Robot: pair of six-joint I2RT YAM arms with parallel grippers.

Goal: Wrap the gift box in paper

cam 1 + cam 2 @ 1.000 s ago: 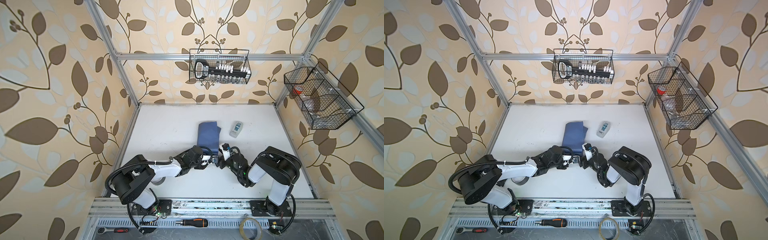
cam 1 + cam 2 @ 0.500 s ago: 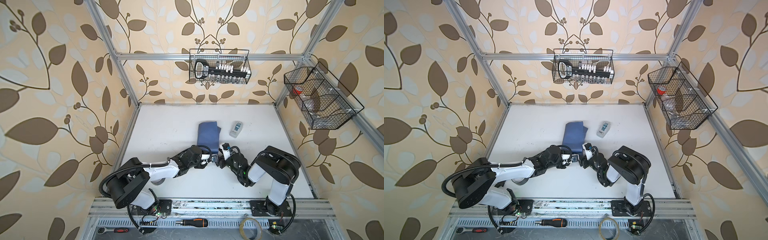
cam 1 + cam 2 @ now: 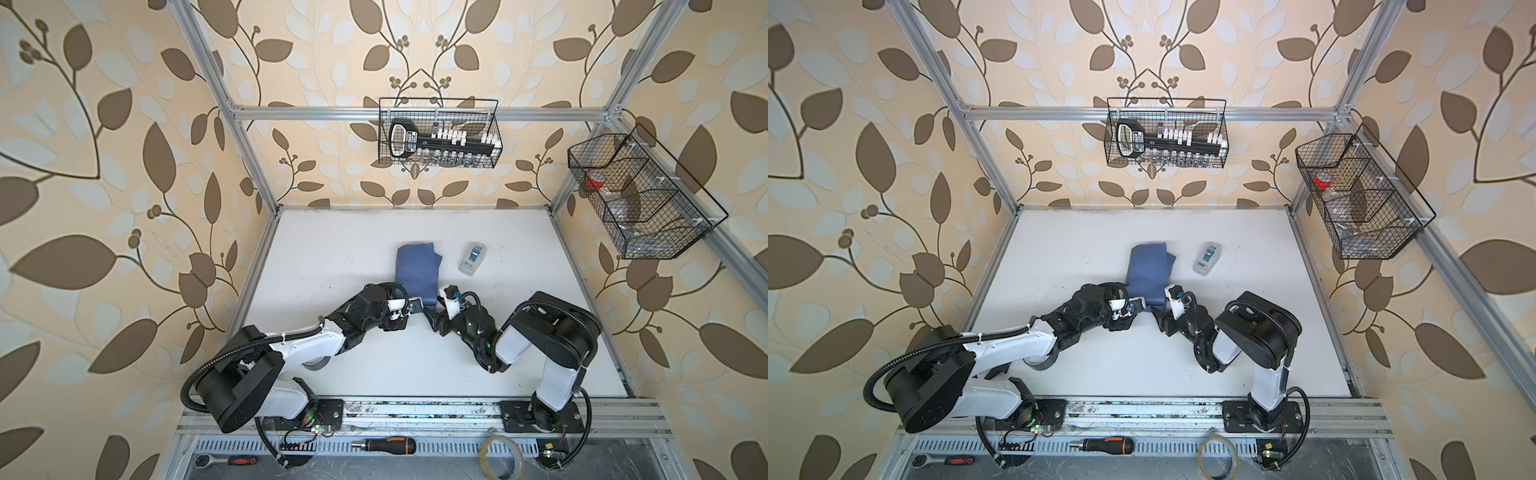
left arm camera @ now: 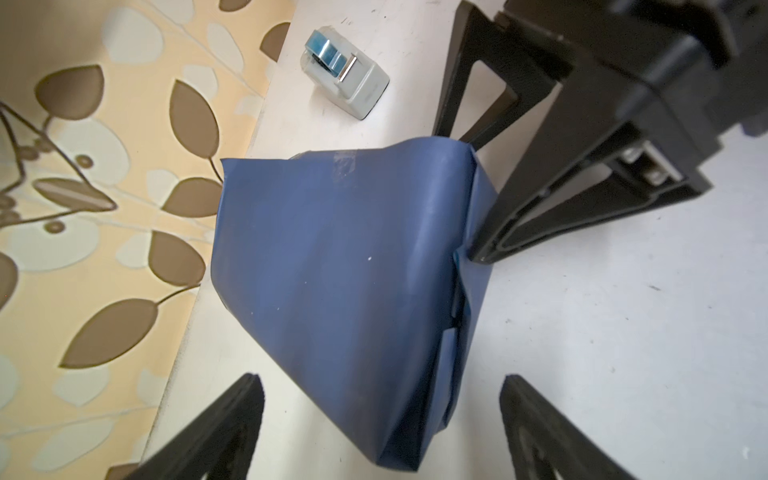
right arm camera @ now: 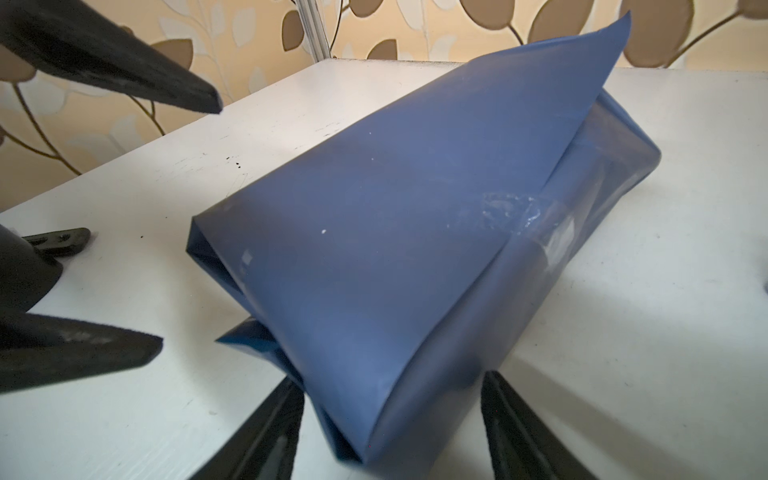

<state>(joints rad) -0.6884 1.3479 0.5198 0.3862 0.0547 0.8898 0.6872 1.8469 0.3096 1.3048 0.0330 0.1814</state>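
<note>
Task thing: the paper [image 3: 417,270], dusky face outward, is folded round the gift box, which is hidden inside it. The bundle lies mid-worktop [image 3: 332,257], with the tape dispenser [image 3: 472,258] near it on the right, not touching.
Long axis: it runs from the arms' side toward the far edge of the worktop, slightly tilted.
Open end: the near short end is an unfolded, hollow mouth, and a loose corner of paper stands up at the far end.
Left pincer [image 4: 378,384]: the jaws are spread wide and hold nothing. Its tips sit either side of the near end, at an angle to the mouth from the left, with no contact visible.
Right pincer [image 5: 388,380]: the jaws stand apart, flanking the near right corner with their tips at the paper's side edge. I cannot tell whether they are pressing on it.
Nearer arm: both are at the near end. The right one is closest to the paper, and the left one faces the near left corner.
Deciding relation: the mouth probably has to be folded shut across the long axis, so the left pincer would work inward from the near left while the right one steadies the flank.
Risk: thin paper here may spring back or tear at the corner.
</note>
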